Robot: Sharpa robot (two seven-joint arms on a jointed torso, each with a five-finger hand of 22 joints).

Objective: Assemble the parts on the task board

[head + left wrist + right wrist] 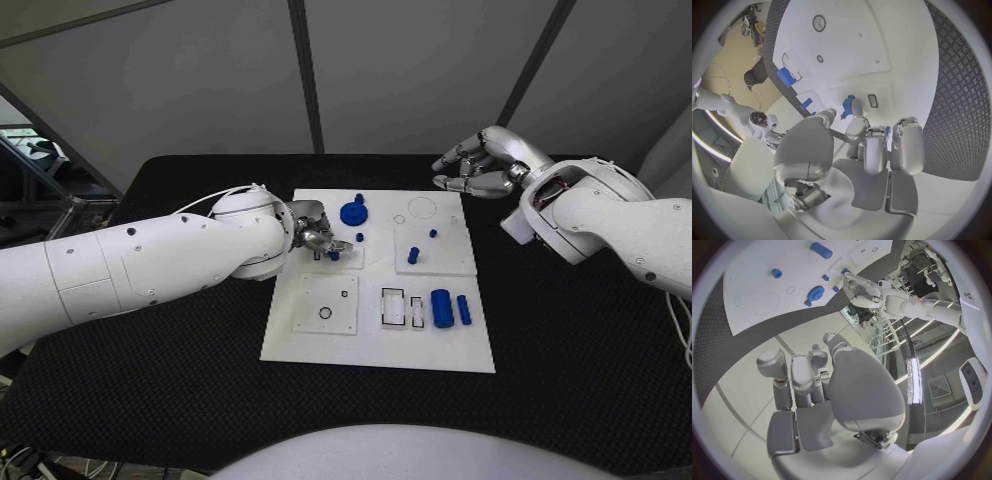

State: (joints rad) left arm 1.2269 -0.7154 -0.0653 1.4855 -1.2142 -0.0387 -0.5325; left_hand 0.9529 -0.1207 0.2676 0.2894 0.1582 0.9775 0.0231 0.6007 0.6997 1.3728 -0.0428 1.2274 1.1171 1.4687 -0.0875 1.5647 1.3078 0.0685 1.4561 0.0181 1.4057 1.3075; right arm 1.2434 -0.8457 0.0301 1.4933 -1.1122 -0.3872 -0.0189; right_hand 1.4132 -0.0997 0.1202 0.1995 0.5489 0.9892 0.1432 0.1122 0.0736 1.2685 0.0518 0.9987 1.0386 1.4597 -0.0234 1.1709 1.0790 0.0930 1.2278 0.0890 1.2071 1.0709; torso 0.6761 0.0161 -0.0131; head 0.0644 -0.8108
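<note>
The left robot hand [320, 240] is just by a small blue part [333, 255] on the left side of the white board [378, 350] on the black surface [173, 340]. Right of it on the board lie a blue disc [353, 213], a peg [413, 255] and two blue blocks [450, 308]. The right robot hand [476, 168] hangs clenched on nothing beyond the board's far right corner.

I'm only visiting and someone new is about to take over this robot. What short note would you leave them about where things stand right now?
Left hand: holding nothing, just by a small blue piece on the white board, near its left middle.
Right hand: fingers curled, holding nothing, above the table past the board's far right corner.
On the board: a round blue knob, a short peg, two blue blocks by the outlined slots.
Left: seating the loose pieces.
</note>
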